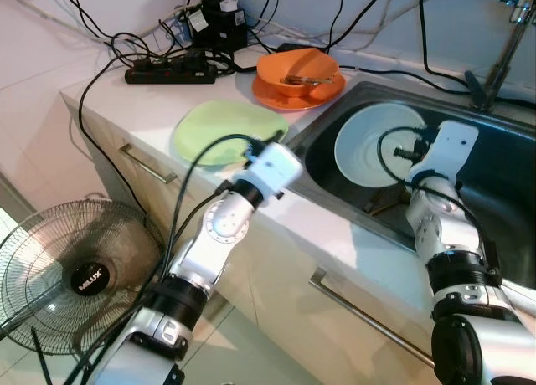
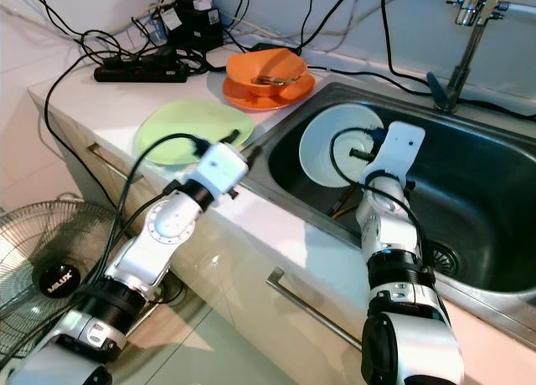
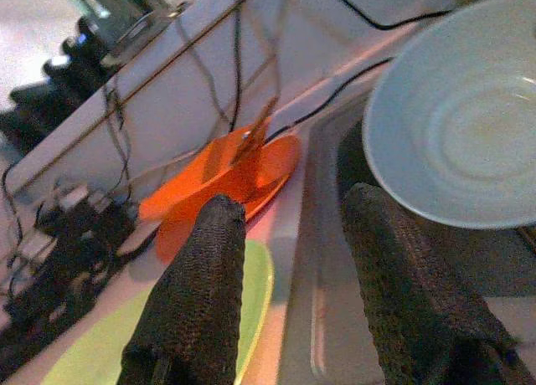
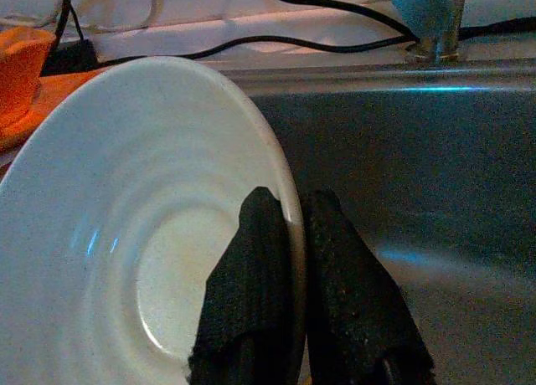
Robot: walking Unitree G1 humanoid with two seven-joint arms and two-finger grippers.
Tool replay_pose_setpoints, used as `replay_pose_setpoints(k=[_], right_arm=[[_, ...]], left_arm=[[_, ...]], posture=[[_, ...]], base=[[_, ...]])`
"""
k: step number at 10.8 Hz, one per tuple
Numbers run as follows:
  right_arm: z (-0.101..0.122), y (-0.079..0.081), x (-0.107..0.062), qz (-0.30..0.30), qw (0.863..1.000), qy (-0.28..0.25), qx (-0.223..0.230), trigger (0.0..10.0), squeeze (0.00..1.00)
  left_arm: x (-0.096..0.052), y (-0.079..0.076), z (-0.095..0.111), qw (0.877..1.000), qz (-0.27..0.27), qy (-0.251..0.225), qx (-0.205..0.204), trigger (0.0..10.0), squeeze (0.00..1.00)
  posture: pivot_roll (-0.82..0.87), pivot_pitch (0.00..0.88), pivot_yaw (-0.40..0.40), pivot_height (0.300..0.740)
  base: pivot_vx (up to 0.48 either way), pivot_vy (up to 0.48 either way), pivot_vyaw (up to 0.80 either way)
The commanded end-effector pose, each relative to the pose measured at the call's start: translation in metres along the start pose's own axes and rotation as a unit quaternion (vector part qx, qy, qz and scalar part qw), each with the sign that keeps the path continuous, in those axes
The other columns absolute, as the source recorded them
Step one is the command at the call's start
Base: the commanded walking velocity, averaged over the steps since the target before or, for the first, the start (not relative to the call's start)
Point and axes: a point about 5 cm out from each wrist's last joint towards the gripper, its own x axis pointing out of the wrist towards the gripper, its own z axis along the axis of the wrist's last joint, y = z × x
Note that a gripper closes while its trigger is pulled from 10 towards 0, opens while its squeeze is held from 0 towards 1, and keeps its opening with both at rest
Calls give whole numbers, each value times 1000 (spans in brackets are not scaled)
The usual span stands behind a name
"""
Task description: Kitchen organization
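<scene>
A white plate (image 1: 373, 142) is held up tilted over the steel sink (image 1: 494, 192). My right gripper (image 4: 291, 234) is shut on the white plate (image 4: 126, 234), pinching its rim between both fingers. A light green plate (image 1: 219, 130) lies flat on the counter beside the sink. My left gripper (image 3: 289, 234) is open and hovers over the counter edge between the green plate (image 3: 167, 335) and the sink, holding nothing. An orange bowl (image 1: 295, 69) holding utensils rests on an orange plate (image 1: 289, 96) farther back.
A black power strip (image 1: 172, 69) and tangled cables lie on the back of the counter. The faucet (image 1: 507, 42) rises behind the sink. A floor fan (image 1: 71, 272) stands beside the cabinet drawers (image 1: 151, 163).
</scene>
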Motion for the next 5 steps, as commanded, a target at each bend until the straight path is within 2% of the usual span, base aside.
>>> replay_pose_setpoints(k=[1, 2, 3, 5], right_arm=[[6, 0, 1, 4, 1000, -20, -1, 10000, 0], [1, -2, 2, 0, 1000, -19, -12, 10000, 0], [-1, -3, 2, -1, 1000, -19, -20, 10000, 0], [-4, -3, 3, 2, 999, -14, -39, 10000, 0]], left_arm=[[-2, 6, 1, 1000, 12, 1, -16, 10000, 0], [-4, 6, -2, 998, 15, 14, -66, 10000, 0], [-6, 5, -3, 997, 14, 18, -78, 10000, 0], [-11, -7, -5, 993, 11, 28, -118, 10000, 0]], posture=[[151, 0, 66, 740], [151, 0, 65, 740], [152, 0, 64, 740], [156, 0, 60, 740]], base=[[0, 0, 0], [0, 0, 0], [0, 0, 0], [0, 0, 0]])
